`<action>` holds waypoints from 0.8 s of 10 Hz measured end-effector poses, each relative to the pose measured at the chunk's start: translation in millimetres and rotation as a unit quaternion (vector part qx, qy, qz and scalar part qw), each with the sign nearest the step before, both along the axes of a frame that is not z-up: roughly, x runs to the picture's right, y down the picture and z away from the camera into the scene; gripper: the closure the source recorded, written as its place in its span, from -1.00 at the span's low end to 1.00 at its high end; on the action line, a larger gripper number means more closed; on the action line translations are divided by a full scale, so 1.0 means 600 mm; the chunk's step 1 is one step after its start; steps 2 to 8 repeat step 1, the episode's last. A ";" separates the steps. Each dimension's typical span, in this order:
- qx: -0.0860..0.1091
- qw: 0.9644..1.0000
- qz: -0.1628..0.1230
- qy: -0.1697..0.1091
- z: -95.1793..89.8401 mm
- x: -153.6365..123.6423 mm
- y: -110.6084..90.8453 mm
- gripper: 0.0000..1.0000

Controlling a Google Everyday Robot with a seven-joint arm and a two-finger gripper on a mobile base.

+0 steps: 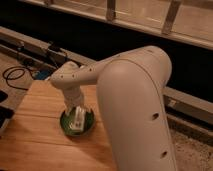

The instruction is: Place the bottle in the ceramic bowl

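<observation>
You'll find the bottle lying inside the ceramic bowl, which sits on the wooden bench, set in from the bench's far edge. The gripper hangs directly over the bowl, at the bottle; its grip is open.

Hidden and cut-off items, single camera view.

Arm: lower part ran off the bottom edge. Gripper: sat over the ceramic bowl, its tips open on either side of the bottle. Bottle: label print too blurred to read; upper end covered by the gripper. Ceramic bowl: far rim hidden behind the wrist. Wooden table: cut by the left and bottom edges, right side behind the arm. Cable: looped inside the frame at left.
</observation>
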State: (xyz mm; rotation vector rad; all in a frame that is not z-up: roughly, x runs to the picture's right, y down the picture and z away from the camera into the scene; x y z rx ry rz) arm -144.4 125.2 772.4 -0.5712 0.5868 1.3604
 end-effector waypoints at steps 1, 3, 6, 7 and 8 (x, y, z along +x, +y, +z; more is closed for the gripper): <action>0.000 1.000 0.000 0.000 0.000 0.000 0.000 -0.60; 0.000 1.000 0.000 0.000 0.000 0.000 0.000 -0.60; 0.000 1.000 0.000 0.000 0.000 0.000 0.000 -0.60; 0.000 1.000 0.000 0.000 0.000 0.000 0.000 -0.60; 0.000 1.000 0.000 0.000 0.000 0.000 0.000 -0.60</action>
